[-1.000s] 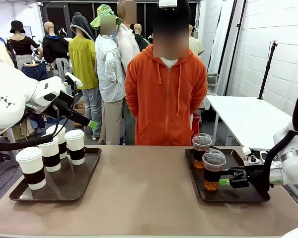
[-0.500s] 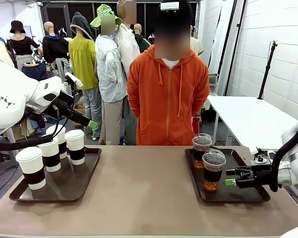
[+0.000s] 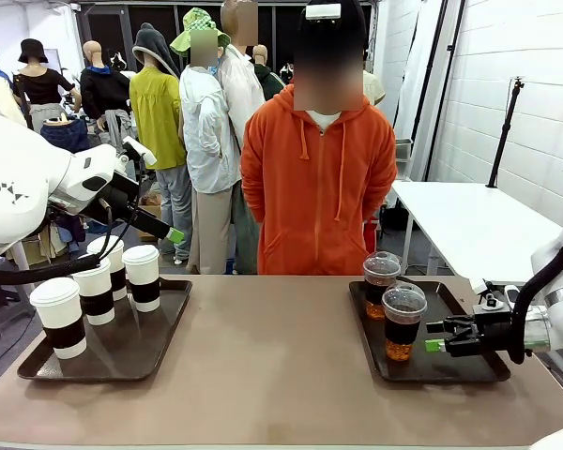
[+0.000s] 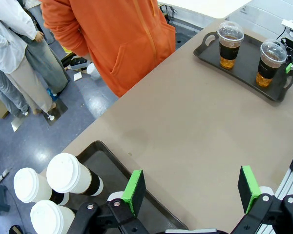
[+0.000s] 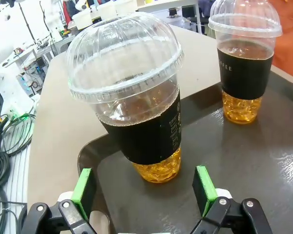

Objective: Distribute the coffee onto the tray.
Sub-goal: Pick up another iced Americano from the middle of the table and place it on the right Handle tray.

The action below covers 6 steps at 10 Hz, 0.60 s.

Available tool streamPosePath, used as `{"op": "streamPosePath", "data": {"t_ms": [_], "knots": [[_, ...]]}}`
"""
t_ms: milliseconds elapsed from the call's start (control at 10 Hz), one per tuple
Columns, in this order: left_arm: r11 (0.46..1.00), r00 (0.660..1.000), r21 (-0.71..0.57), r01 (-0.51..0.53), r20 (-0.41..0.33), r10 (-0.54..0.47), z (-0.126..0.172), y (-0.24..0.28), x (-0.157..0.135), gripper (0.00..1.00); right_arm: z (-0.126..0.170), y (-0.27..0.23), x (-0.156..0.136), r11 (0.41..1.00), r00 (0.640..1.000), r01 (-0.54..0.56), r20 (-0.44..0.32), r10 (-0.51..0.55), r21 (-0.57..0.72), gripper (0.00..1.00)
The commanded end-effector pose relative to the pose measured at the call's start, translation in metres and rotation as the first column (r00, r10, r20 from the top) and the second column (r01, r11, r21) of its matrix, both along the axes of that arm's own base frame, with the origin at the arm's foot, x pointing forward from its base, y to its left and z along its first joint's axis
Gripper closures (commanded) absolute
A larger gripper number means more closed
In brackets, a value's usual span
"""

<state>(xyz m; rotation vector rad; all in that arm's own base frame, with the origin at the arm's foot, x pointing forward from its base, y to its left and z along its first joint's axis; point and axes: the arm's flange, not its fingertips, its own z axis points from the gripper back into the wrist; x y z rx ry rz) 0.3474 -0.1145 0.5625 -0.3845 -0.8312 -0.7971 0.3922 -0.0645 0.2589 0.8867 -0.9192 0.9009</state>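
Four white paper coffee cups with brown sleeves (image 3: 143, 277) stand on the left dark tray (image 3: 159, 352). Two clear dome-lidded cups of brown coffee (image 3: 403, 322) (image 3: 382, 284) stand on the right tray (image 3: 469, 370). My right gripper (image 3: 433, 336) is open, low over the right tray, just right of the nearer clear cup and apart from it. In the right wrist view that cup (image 5: 136, 97) stands ahead of my open right gripper (image 5: 143, 187). My left gripper (image 3: 172, 234) hangs open above the left tray; the left wrist view shows the white cups off to the left of my left gripper (image 4: 190, 190).
A person in an orange hoodie (image 3: 316, 187) stands at the far edge of the table, hands behind the back. Bare brown tabletop (image 3: 272, 356) lies between the two trays. A white table (image 3: 460, 220) stands behind on the right.
My right gripper has drawn back to the right, away from the nearer clear cup, and stays open. The left arm and the cups have not moved.
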Motion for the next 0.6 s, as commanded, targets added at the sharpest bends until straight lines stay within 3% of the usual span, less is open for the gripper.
{"op": "streamPosePath", "data": {"t_ms": [0, 500], "knots": [[1.000, 1.000, -0.008, 0.005, -0.007, -0.005, -0.0008, 0.0011, 0.0003, 0.00, -0.0010, 0.0011, 0.0017, 1.000, 1.000, -0.004, 0.001, 0.004, 0.000, 0.00], [1.000, 1.000, -0.008, 0.005, -0.007, -0.005, -0.0008, 0.0011, 0.0003, 0.00, -0.0010, 0.0011, 0.0017, 1.000, 1.000, -0.004, 0.001, 0.004, 0.000, 0.00]]}}
